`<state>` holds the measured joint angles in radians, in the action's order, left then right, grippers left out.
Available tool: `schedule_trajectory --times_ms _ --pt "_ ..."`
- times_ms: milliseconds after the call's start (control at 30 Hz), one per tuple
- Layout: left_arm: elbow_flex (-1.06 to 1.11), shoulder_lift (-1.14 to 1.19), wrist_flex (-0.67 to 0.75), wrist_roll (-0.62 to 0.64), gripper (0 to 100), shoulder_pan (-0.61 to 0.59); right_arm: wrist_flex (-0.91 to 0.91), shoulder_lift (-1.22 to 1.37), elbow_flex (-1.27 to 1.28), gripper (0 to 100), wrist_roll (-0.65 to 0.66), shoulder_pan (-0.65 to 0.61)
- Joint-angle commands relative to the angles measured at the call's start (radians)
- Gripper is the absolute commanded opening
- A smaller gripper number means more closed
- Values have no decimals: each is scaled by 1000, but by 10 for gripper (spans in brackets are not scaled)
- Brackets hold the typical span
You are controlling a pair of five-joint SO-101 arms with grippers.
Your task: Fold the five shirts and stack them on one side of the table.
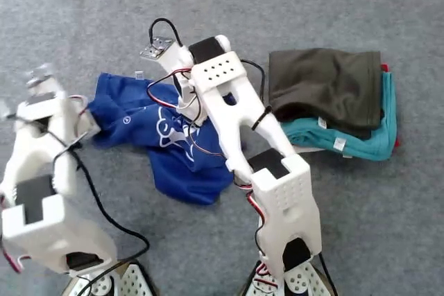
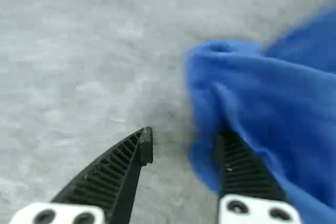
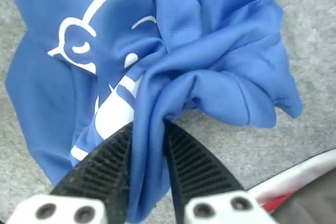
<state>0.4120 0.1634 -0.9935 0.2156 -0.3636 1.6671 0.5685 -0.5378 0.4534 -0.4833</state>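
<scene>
Currently, the crumpled blue printed jersey shirt (image 1: 166,145) is clamped in the closed right gripper (image 3: 148,148); its opposite edge is touched by the half-open left gripper (image 2: 187,140).

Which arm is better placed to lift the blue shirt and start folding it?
The right. The right gripper is shut on a bunched fold of the blue shirt, so it can probably lift at once. The left gripper is open at the shirt's edge and grips nothing.

Matt cloth shirt (image 3: 210,40), ribbed plastic right claw (image 3: 149,129), rough grey carpet (image 1: 347,227).
</scene>
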Motion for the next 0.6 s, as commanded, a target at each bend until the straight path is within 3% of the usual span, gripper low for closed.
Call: schedule_trajectory --times_ms 0,233,367,567 --pt "-110 80 -75 -26 161 73 5 -12 -51 15 6 -15" --pt "-255 201 -163 -31 20 22 6 -12 -51 15 8 -12" --pt "-255 192 -167 -32 29 -10 8 -13 -51 15 8 -12" --pt "-254 66 -160 -97 28 -176 58 -18 -68 15 3 -54"
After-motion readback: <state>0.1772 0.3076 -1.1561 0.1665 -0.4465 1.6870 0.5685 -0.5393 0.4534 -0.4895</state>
